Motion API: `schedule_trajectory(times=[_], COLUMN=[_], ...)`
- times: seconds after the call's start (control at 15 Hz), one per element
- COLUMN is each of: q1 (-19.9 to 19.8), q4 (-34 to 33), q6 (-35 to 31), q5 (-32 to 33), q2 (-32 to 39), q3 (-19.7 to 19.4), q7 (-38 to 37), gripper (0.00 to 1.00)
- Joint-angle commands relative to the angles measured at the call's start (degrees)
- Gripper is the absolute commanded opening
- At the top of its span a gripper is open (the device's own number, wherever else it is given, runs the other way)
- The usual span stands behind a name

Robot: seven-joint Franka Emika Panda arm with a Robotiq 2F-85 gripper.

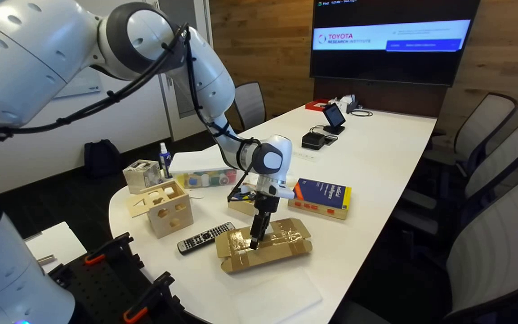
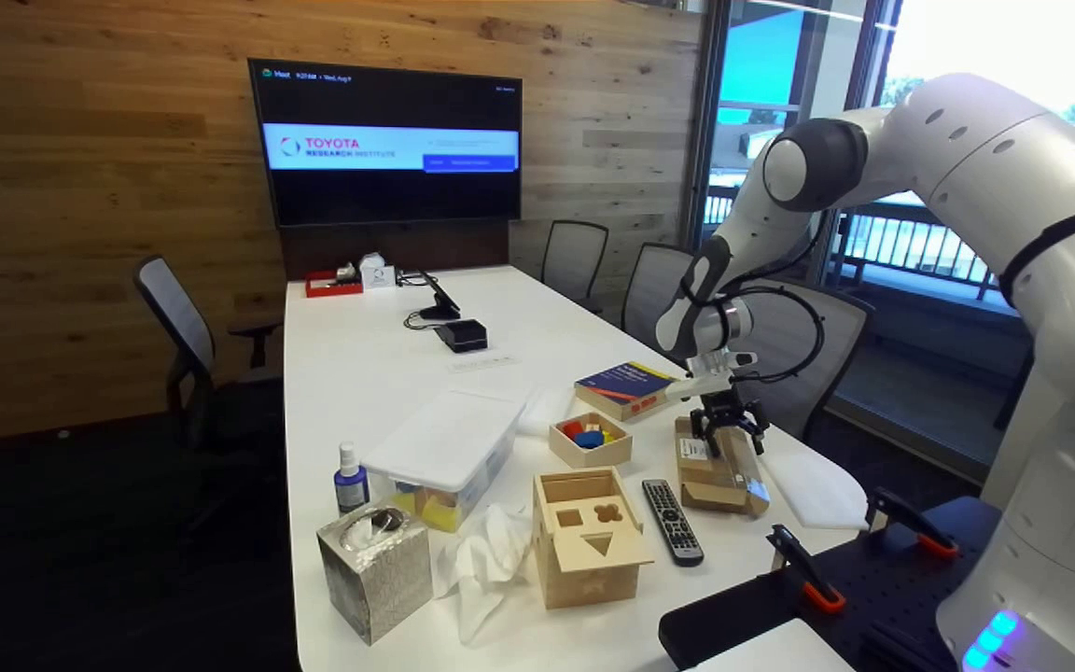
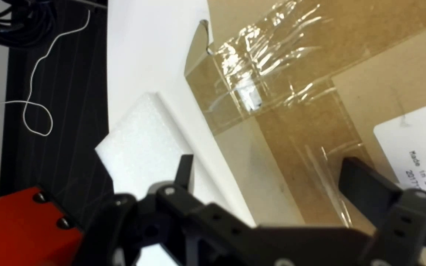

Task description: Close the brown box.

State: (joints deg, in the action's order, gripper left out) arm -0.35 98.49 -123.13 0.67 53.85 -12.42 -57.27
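Observation:
The brown box (image 1: 281, 247) is flat tan cardboard with shiny tape across its top face. It lies on the white table, and short flaps stick out at its ends. It also shows in an exterior view (image 2: 722, 481), partly behind the gripper, and in the wrist view (image 3: 290, 99) with a white label. My gripper (image 1: 255, 240) is over the box, pointing down, with its fingers spread and nothing visible between them. In the wrist view the gripper (image 3: 268, 160) has one finger over the box and the other beyond its edge, above white foam. Whether a finger touches the cardboard cannot be told.
A remote (image 1: 206, 237) lies beside the box. A pale wooden organiser (image 1: 173, 213), a small wooden tray (image 2: 593, 457) of blocks and a thick blue book (image 1: 322, 195) stand around it. A white foam sheet (image 2: 813, 485) lies on the box's other side.

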Motion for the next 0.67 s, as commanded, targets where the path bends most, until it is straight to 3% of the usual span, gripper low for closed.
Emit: schedule_trajectory(times=[0.0, 0.6], q1=[2.5, 4.1], q4=[7.4, 19.5], q6=[0.5, -9.7], q5=[3.3, 13.4], q2=[-8.7, -25.4], q3=[-2.3, -2.4], q7=[1.8, 5.5], gripper=[1.0, 1.0])
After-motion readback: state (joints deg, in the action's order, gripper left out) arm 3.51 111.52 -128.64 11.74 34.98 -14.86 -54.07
